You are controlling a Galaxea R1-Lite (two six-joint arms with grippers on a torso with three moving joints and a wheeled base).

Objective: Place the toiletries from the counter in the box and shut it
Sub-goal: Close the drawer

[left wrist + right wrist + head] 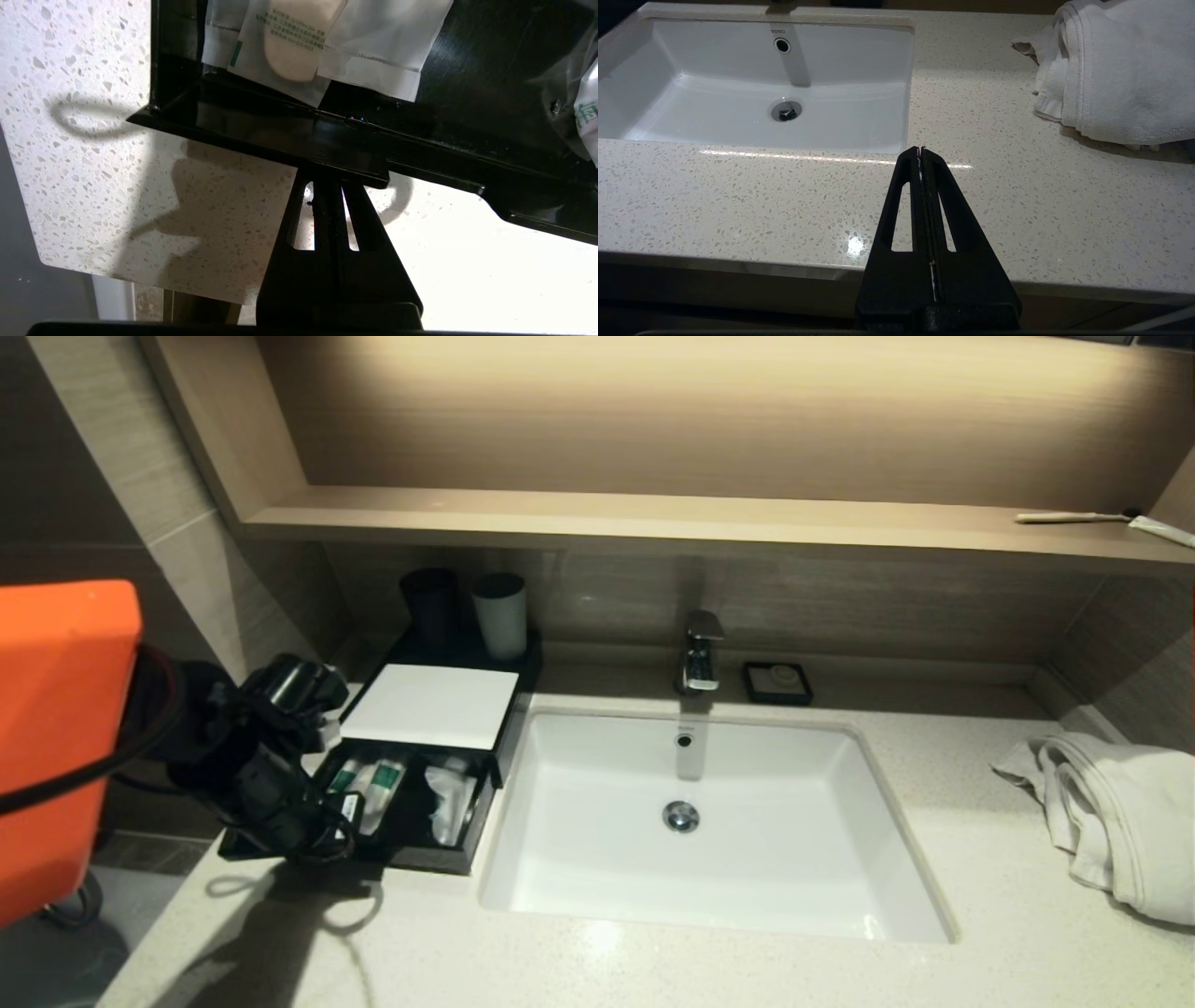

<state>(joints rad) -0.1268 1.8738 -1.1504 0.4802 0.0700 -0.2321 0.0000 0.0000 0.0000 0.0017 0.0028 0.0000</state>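
Observation:
A black box [439, 861] stands on the counter left of the sink, its drawer part pulled open under a white top [431, 706]. Green-and-white tubes [378, 789] and a clear packet [450, 798] lie inside. My left gripper [325, 840] is at the box's front left corner. In the left wrist view my left gripper [329, 176] is shut, with its tips against the box's front wall [289, 137], and white sachets [289, 42] lie inside. My right gripper [920, 151] is shut and empty above the counter's front edge, out of the head view.
The white sink [579, 803] with a faucet [700, 663] is to the right of the box. Two cups [501, 614] stand behind the box. A soap dish [777, 681] sits by the faucet, a white towel [1111, 812] at the far right, and a toothbrush [1074, 517] on the shelf.

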